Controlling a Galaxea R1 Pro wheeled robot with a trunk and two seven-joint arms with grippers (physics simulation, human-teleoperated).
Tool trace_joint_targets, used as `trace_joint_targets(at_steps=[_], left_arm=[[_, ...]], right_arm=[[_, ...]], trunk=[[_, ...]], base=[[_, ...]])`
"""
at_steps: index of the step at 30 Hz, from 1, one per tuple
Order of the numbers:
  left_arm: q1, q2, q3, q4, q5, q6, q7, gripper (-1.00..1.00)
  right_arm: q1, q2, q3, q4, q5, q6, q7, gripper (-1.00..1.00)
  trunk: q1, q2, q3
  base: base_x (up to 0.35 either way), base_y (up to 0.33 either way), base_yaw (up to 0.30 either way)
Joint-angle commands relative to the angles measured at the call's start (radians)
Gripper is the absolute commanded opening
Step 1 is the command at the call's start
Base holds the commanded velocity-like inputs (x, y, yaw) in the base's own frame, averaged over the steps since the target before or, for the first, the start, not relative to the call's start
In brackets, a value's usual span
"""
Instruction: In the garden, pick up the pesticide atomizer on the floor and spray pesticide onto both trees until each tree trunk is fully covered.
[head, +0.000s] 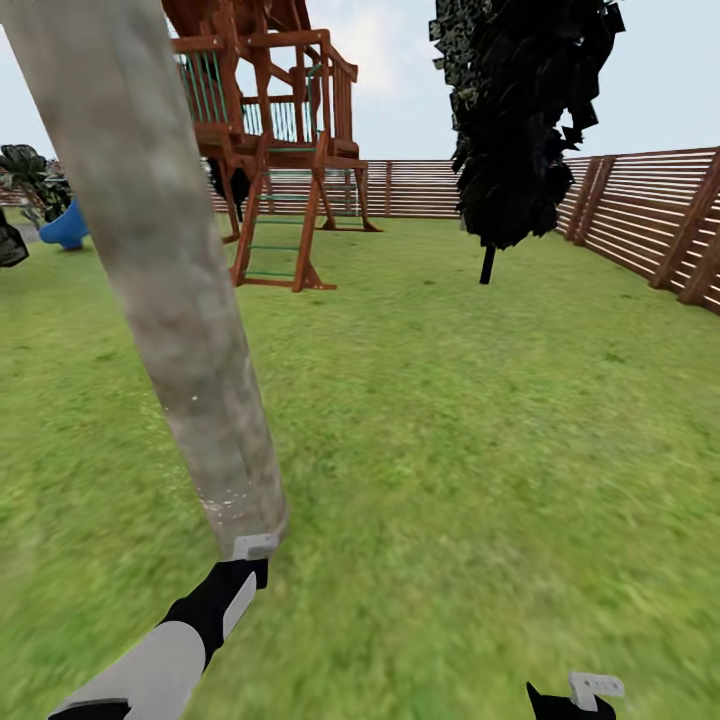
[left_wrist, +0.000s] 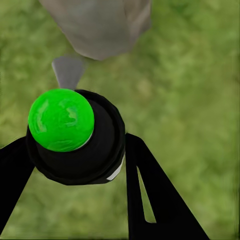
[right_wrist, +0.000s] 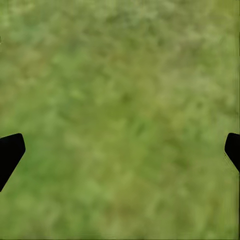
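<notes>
Left gripper clamped on pesticide atomizer, nozzle just short of mottled tree trunk dead ahead; right gripper spread wide over lawn.

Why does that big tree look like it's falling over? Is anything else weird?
The trunk only looks tilted because the head camera is close beside it. One odd bit: tiny white specks dot its base, just above the left end effector, which holds a dark bottle with a green top. Nothing else stands out.
</notes>
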Motion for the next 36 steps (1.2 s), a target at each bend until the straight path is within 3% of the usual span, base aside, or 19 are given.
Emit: trace_joint_targets(at_steps=[1, 14, 16, 18, 20, 21, 23, 25, 26, 28, 30, 32, 36], left_arm=[[0.000, 0.000, 0.000, 0.000, 0.000, 0.000, 0.000, -1.00], [0.001, 0.010, 0.001, -0.001, -0.002, -0.010, -0.002, -1.00], [0.001, 0.015, 0.001, -0.012, -0.002, -0.050, -0.008, -1.00], [0.001, 0.024, -0.002, -0.024, -0.001, -0.120, -0.020, -1.00], [0.000, 0.026, -0.009, -0.086, -0.005, -0.130, -0.083, -1.00], [-0.001, 0.029, -0.010, -0.159, -0.010, -0.119, -0.125, -1.00], [0.000, 0.057, -0.010, -0.236, -0.006, -0.050, -0.143, -1.00], [0.001, 0.110, -0.003, -0.296, -0.002, -0.009, -0.178, -1.00], [0.001, 0.142, -0.001, -0.309, -0.001, 0.004, -0.229, -1.00], [0.001, 0.160, -0.004, -0.332, -0.003, 0.046, -0.278, -1.00], [0.001, 0.155, -0.008, -0.357, -0.007, 0.061, -0.285, -1.00], [0.002, 0.128, -0.018, -0.366, -0.012, 0.067, -0.286, -1.00], [0.002, 0.123, -0.022, -0.368, -0.015, 0.067, -0.286, -1.00]], right_arm=[[0.000, 0.000, 0.000, 0.000, 0.000, 0.000, 0.000, 1.00], [0.000, 0.000, -0.001, 0.000, 0.000, 0.000, -0.001, 1.00], [0.000, 0.000, 0.000, 0.000, 0.000, 0.000, -0.001, 1.00], [0.000, 0.000, 0.000, 0.000, 0.000, 0.000, -0.001, 1.00], [0.000, 0.000, 0.000, 0.000, 0.000, 0.000, -0.002, 1.00], [0.000, 0.000, 0.000, 0.000, 0.000, 0.000, -0.002, 1.00], [0.000, 0.000, 0.000, 0.000, 0.000, 0.000, -0.002, 1.00], [0.000, 0.000, 0.001, 0.000, 0.000, 0.000, -0.002, 1.00], [0.000, 0.000, 0.001, 0.000, 0.000, 0.000, -0.002, 1.00], [0.000, 0.000, 0.001, 0.001, 0.001, 0.000, -0.002, 1.00], [0.000, 0.000, 0.001, 0.002, 0.001, 0.000, -0.002, 1.00], [0.000, 0.000, 0.001, 0.002, 0.002, 0.000, -0.002, 1.00], [0.000, 0.000, 0.001, 0.016, 0.002, 0.000, -0.002, 1.00]], trunk=[[0.000, 0.000, 0.000], [0.000, 0.000, 0.000], [0.000, 0.000, 0.000], [0.000, 0.000, 0.000], [0.000, 0.000, 0.000], [0.000, 0.000, 0.000], [0.000, 0.000, 0.000], [0.000, 0.000, 0.000], [0.000, 0.000, 0.000], [0.000, 0.000, 0.000], [0.000, 0.000, 0.000], [0.000, 0.000, 0.000], [0.000, 0.000, 0.000]], base=[[0.000, -0.272, 0.274], [0.000, -0.197, 0.260], [0.000, -0.003, 0.048], [0.000, 0.000, 0.009], [0.000, 0.000, 0.002], [0.000, 0.000, 0.000], [0.000, 0.000, 0.000], [0.000, 0.000, 0.000], [0.000, 0.000, 0.000], [0.000, 0.000, 0.000], [0.000, 0.000, 0.000], [-0.213, 0.000, 0.000], [-0.310, 0.000, 0.000]])
